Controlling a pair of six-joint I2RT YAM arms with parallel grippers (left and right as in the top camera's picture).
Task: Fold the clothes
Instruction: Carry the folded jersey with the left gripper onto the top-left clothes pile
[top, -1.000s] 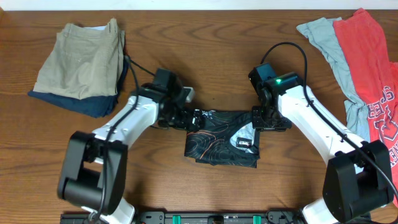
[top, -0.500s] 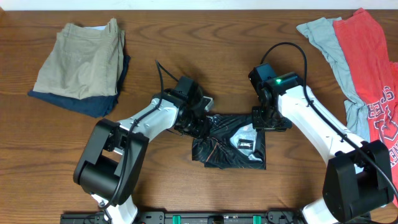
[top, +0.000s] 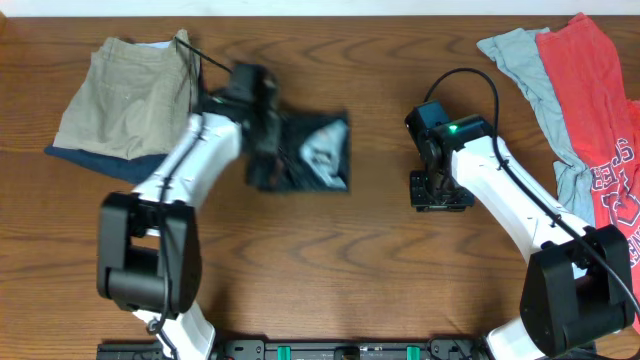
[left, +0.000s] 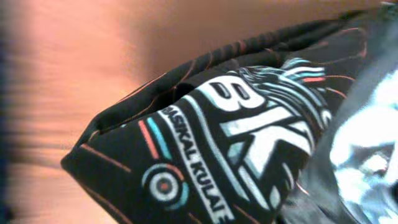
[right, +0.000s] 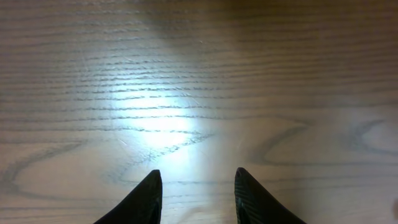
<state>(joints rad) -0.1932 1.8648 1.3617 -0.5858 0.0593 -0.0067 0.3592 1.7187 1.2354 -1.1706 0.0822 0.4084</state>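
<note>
Overhead: left gripper (top: 263, 145) is just a blur, same w/ the thin black jersey w/ orange contour lines (top: 310, 155) right against it. Logos unreadable, can't tell if the jaws are clamped on it. Left wrist cam is no help: cloth fills the pic and runs off the right + bottom edges, fingers hidden, white lettering cut mid-word, brown wooden table (left: 62, 62) all smeared. On the right gripper (right: 198, 186) only two dark tips show, rest is off the bottom edge. Folded navy-blue garment (top: 150, 170) is mostly buried under the folded khaki shorts (top: 125, 95). Red printed T-shirt (top: 600, 130) gets chopped by the right edge and covers pt of the pale grey T-shirt (top: 520, 60).
</note>
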